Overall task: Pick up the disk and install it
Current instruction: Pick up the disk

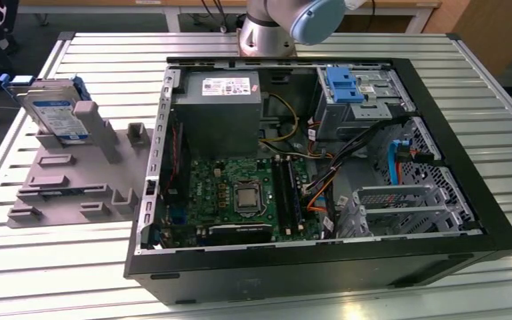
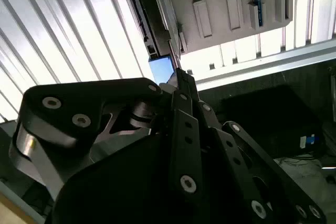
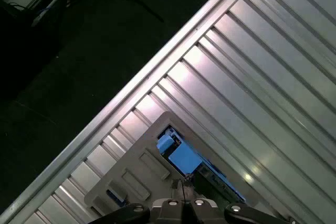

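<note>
a silver disk (image 1: 53,112) with white-and-blue label, grey stand (image 1: 69,181), ribbed silver counter (image 1: 61,270), black case (image 1: 327,270), green circuit board (image 1: 211,180).

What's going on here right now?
The gripper hangs above the grey fixture plate, fingers shut and empty. The disk stands upright in its holder on that plate, not yet picked up. The open computer case sits beside it on the slatted table.

The silver, blue-railed disk (image 1: 56,115) stands tilted on edge in a grey stand (image 1: 65,181).
</note>
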{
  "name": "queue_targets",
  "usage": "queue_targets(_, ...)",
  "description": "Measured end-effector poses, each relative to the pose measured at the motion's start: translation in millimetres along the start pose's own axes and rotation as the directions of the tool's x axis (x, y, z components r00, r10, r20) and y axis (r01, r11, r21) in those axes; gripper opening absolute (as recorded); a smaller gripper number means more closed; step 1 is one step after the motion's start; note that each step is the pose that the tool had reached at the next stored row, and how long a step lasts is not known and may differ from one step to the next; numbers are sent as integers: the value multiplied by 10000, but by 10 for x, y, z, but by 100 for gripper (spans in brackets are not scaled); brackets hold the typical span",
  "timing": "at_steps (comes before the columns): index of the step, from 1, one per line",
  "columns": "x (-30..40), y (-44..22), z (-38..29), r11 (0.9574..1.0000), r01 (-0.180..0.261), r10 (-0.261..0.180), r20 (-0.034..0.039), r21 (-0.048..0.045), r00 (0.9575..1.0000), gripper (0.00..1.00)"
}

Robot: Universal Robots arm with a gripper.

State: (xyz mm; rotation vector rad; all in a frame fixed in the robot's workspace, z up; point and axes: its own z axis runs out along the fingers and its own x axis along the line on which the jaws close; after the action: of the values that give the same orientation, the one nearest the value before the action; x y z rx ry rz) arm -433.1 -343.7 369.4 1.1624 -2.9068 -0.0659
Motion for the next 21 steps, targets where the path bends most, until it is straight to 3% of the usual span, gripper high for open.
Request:
queue_targets(4,0,0,3,9978,656,-656,-28,-5,9978,11)
queue_targets(9,0,1,7,9999,-137,137,4,0,9999,11)
queue_targets(21,0,0,8,9991,-432,432,18,2,9991,11)
